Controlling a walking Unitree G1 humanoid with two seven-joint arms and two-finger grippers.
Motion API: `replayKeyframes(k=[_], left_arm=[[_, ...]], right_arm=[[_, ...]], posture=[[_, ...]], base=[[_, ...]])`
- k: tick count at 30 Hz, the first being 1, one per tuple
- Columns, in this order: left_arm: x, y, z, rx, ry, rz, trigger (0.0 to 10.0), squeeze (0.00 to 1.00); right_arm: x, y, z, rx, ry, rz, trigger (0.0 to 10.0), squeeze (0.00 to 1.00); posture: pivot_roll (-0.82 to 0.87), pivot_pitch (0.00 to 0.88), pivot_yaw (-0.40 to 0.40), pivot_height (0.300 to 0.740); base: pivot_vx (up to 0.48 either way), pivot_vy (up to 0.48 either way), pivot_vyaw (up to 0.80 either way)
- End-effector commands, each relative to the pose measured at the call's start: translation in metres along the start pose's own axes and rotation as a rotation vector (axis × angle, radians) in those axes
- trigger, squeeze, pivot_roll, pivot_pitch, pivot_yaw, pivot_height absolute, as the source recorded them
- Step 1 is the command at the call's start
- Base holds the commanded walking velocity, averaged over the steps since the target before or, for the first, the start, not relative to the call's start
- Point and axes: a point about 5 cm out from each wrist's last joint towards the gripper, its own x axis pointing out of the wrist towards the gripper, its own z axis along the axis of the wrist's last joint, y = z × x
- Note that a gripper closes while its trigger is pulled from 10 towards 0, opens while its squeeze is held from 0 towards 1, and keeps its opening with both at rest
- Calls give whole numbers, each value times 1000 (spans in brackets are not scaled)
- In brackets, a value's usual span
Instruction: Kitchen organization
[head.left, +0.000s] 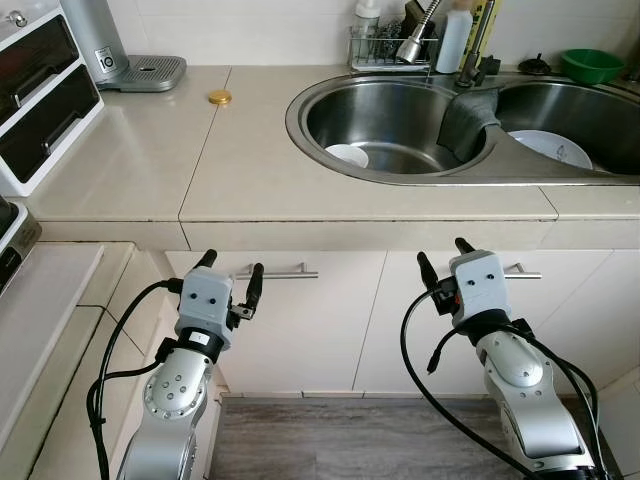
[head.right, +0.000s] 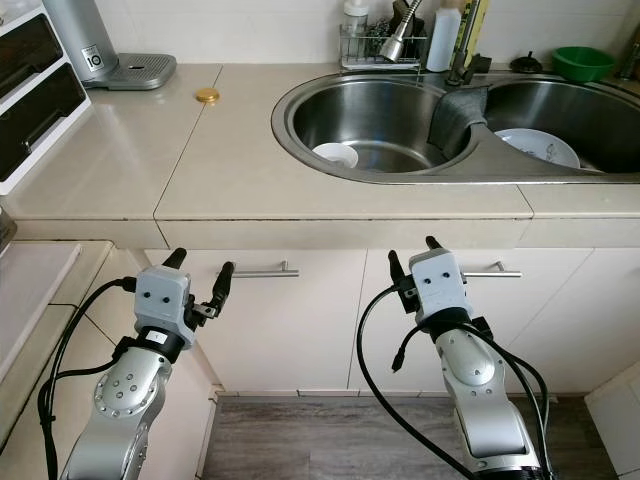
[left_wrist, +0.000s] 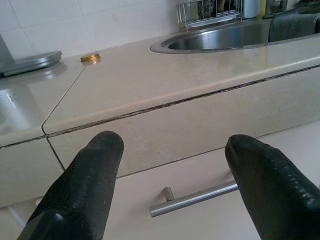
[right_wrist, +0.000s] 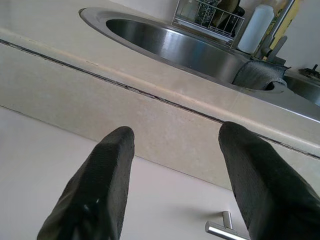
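Left gripper (head.left: 231, 275) fingers spread wide, holding nothing, up in front of the left cabinet door by its bar handle (head.left: 277, 271). Right gripper (head.left: 445, 257) same: fingers apart, empty, near the right door's handle (head.left: 523, 271), not touching it. Both sit below the counter (head.left: 250, 160) edge. Double sink (head.left: 330, 160): two basins, one white dish in each – bowl (head.left: 347, 155) left, plate (head.left: 550, 146) right. One grey cloth (head.left: 468, 118) over the divider. One gold lid (head.left: 219, 97) on the counter, far left.
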Motion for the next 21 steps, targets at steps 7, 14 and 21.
replayKeyframes(k=[7, 14, 21], left_arm=[[1, 0, 0, 3, -6, -6, 10000, 0], [1, 0, 0, 3, -6, -2, 10000, 0], [1, 0, 0, 2, -6, -4, 10000, 0]], right_arm=[[0, 1, 0, 8, -8, 6, 10000, 0], [0, 2, 0, 11, -7, 13, 10000, 0], [1, 3, 0, 14, -6, 17, 10000, 0]], posture=[[-34, 6, -12, 740], [-29, 0, -15, 740], [-28, 0, -14, 740]], base=[[0, 0, 0], [0, 0, 0], [0, 0, 0]])
